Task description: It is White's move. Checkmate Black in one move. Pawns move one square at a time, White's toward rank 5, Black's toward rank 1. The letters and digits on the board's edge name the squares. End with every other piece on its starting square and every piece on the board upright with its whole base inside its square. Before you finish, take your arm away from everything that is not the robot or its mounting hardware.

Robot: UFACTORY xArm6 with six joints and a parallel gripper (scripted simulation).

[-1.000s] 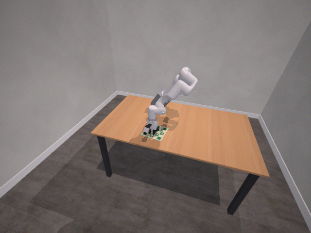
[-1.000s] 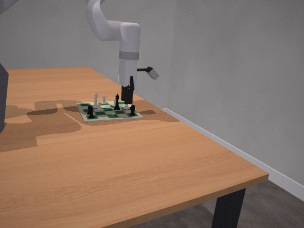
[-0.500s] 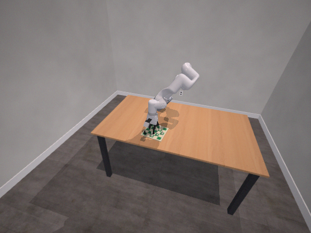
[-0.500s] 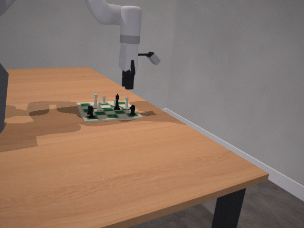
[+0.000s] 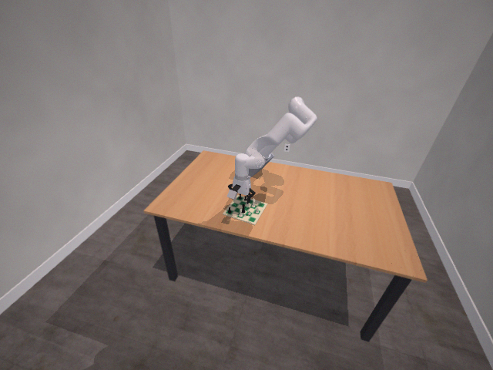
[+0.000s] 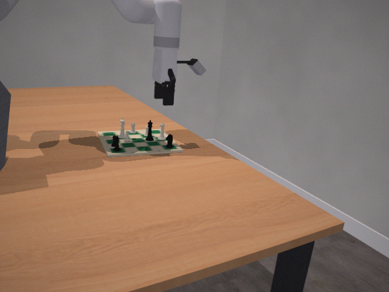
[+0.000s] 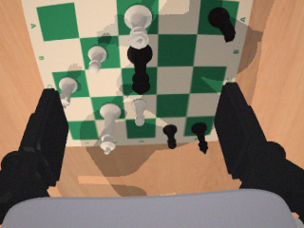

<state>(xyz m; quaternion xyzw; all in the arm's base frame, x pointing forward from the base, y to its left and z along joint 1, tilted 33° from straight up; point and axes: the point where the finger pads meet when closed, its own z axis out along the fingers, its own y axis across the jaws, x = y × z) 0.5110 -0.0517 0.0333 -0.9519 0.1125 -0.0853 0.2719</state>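
A small green-and-cream chessboard [image 5: 255,219] [image 6: 141,152] [image 7: 57,22] lies on the table. All pieces on it stand upright. A black king [image 6: 149,131] [image 7: 140,66] stands near the middle, with a white piece [image 6: 161,131] [image 7: 136,19] right next to it. Another black piece [image 6: 169,140] [image 7: 222,22] stands at a corner. Two black pawns [image 6: 115,143] [image 7: 170,135] stand at one edge. Several more white pieces, one of them tall [image 6: 122,128], stand at the other side. My gripper [image 5: 239,196] [image 6: 166,94] [image 7: 141,104] is open and empty. It hangs well above the board, over the black king.
The wooden table [image 5: 338,223] [image 6: 157,219] bears only the board. The board lies close to the table's edge [image 6: 194,143], with the grey wall beyond it. The arm's shadow falls across the board and the table.
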